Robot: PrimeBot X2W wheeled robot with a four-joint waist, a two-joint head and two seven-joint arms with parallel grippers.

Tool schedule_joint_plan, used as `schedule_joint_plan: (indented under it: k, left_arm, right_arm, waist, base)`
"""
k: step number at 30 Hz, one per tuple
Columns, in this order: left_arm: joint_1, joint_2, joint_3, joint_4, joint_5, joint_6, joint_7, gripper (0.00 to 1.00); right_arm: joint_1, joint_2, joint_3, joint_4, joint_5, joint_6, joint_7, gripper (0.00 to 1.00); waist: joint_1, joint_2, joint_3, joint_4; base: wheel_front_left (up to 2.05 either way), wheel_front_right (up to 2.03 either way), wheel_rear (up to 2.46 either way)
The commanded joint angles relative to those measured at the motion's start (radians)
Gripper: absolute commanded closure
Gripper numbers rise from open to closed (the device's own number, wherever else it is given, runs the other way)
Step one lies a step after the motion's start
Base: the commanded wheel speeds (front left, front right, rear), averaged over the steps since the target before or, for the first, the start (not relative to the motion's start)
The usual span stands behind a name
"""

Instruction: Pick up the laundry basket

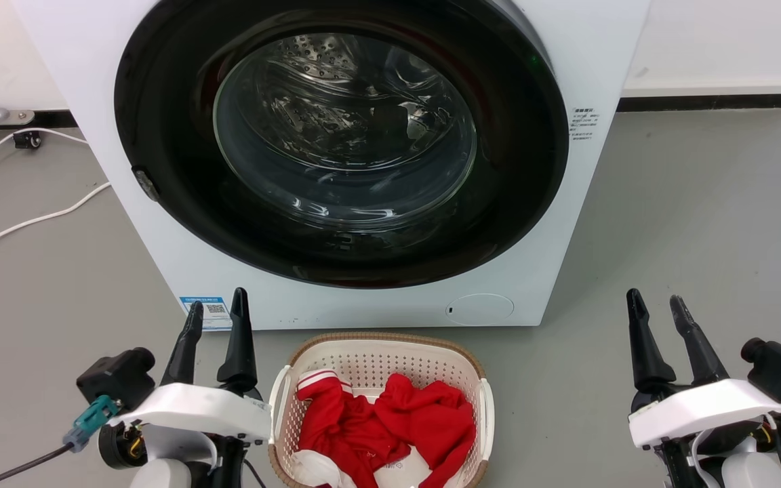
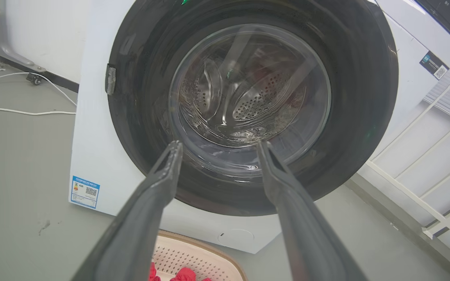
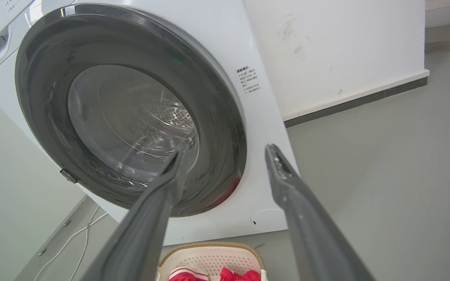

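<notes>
The left gripper (image 1: 217, 303) and right gripper (image 1: 655, 299) both stand with fingers moderately parted, holding and touching nothing. Between them on the grey floor (image 1: 702, 224) sits the laundry basket (image 1: 377, 337), upright, mouth up, its white handles facing left and right. Its near end is cut off, so I cannot tell its long axis. It holds red clothes (image 1: 397, 420) and sits just before the washing machine (image 1: 567, 224).

Laundry basket (image 1: 377, 337) between left tool (image 1: 217, 299) and right tool (image 1: 655, 295), both splayed
</notes>
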Motion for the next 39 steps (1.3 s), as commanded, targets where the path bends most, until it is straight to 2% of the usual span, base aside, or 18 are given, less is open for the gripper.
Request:
schedule_joint_plan:
  k: [1, 17, 39]
  left_arm:
    - [-0.015, 0.007, -0.006, -0.004, 0.038, 0.007, -0.011, 0.0]
    - [-0.017, 0.023, -0.036, 0.032, 0.214, 0.042, -0.051, 0.0]
    - [-0.023, 0.03, -0.059, 0.057, 0.383, 0.077, -0.095, 0.0]
  right_arm:
    - [0.004, 0.001, 0.001, -0.005, -0.032, 0.0, -0.01, 0.0]
    - [0.003, 0.001, 0.007, 0.016, -0.2, 0.0, -0.022, 0.0]
    - [-0.002, 0.002, 0.02, 0.023, -0.372, 0.0, -0.05, 0.0]
  waist:
    - [0.0, 0.0, -0.001, 0.0]
    - [0.0, 0.0, -0.003, 0.002]
    - [0.0, 0.0, 0.0, 0.001]
  base:
    - [0.0, 0.0, 0.0]
    - [0.0, 0.0, 0.0]
    - [0.0, 0.0, 0.0]
